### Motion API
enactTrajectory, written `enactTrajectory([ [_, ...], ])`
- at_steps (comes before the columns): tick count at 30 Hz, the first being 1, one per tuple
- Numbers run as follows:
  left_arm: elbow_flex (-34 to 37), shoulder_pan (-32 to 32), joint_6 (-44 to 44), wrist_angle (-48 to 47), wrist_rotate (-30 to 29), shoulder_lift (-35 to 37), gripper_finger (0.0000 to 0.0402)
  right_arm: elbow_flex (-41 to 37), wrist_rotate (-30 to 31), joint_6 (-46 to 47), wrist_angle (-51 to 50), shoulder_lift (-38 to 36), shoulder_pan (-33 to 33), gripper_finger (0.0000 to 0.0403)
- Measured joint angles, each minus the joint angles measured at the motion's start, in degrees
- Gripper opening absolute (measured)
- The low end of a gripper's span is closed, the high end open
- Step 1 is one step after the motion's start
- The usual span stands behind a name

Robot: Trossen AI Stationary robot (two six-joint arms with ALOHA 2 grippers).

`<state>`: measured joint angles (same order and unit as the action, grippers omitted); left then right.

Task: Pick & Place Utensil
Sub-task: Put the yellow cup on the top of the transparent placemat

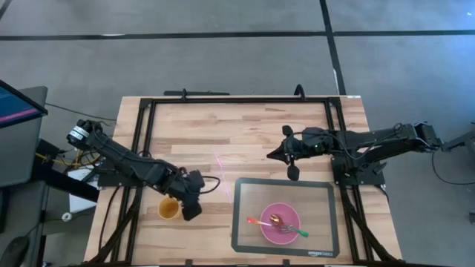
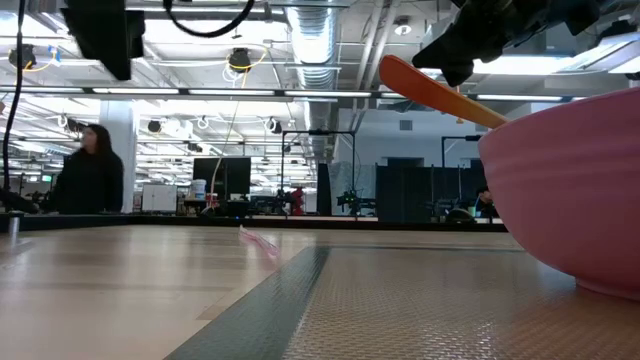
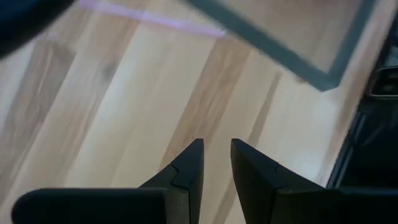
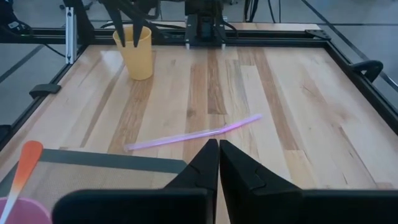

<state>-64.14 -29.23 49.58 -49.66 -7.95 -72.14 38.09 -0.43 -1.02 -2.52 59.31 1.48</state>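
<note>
The left gripper (image 1: 191, 200), fingers a little apart, hangs by the yellow cup (image 1: 168, 209) near the wooden table (image 1: 223, 126) edge, the closed empty right gripper (image 1: 291, 159) hangs mid-table, and the orange spoon (image 1: 275, 219) sits in the pink bowl (image 1: 280, 223) on the mat (image 1: 319, 194)

An orange spoon (image 2: 432, 90) leans in the pink bowl (image 2: 570, 190).

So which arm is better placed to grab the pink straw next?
Probably the left. The right gripper hangs well to the right of the pink straw, which lies straight ahead in its wrist view. The left gripper sits by the yellow cup, slightly nearer to the straw.
</note>
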Motion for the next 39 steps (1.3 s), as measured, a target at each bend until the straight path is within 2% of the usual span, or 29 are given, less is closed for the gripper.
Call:
enactTrajectory([
  [4, 0.0, -0.1, 3.4, -0.9, 2.0, 0.0, 0.0081, 0.0, 0.0, 0.0, 0.0, 0.0, 0.0, 0.0008],
  [10, -0.4, -0.4, 10.8, -1.9, 9.8, 0.3, 0.0081, 0.0, 0.0, 0.0, 0.0, 0.0, 0.0, 0.0008],
  [14, -0.4, -1.6, 15.2, -2.4, 11.4, 0.4, 0.0081, 0.0, 0.1, 0.0, -0.1, 0.0, 0.0, 0.0008],
  [17, -0.4, -3.1, 18.6, -2.6, 11.4, 0.4, 0.0081, 0.0, 0.2, 0.0, -0.3, 0.0, 0.0, 0.0008],
  [24, -0.4, -7.0, 19.9, -3.5, 10.8, 0.4, 0.0081, 0.0, 0.2, 0.8, -0.5, 0.0, 0.0, 0.0008],
  [34, -0.4, -12.0, 25.0, -4.5, 5.3, 0.4, 0.0081, 0.0, 0.2, 2.2, -0.5, 0.0, 0.0, 0.0008],
  [39, -0.4, -13.1, 26.3, -4.6, 4.7, 0.4, 0.0081, 0.0, 0.2, 2.6, -0.5, 0.0, 0.0, 0.0008],
])
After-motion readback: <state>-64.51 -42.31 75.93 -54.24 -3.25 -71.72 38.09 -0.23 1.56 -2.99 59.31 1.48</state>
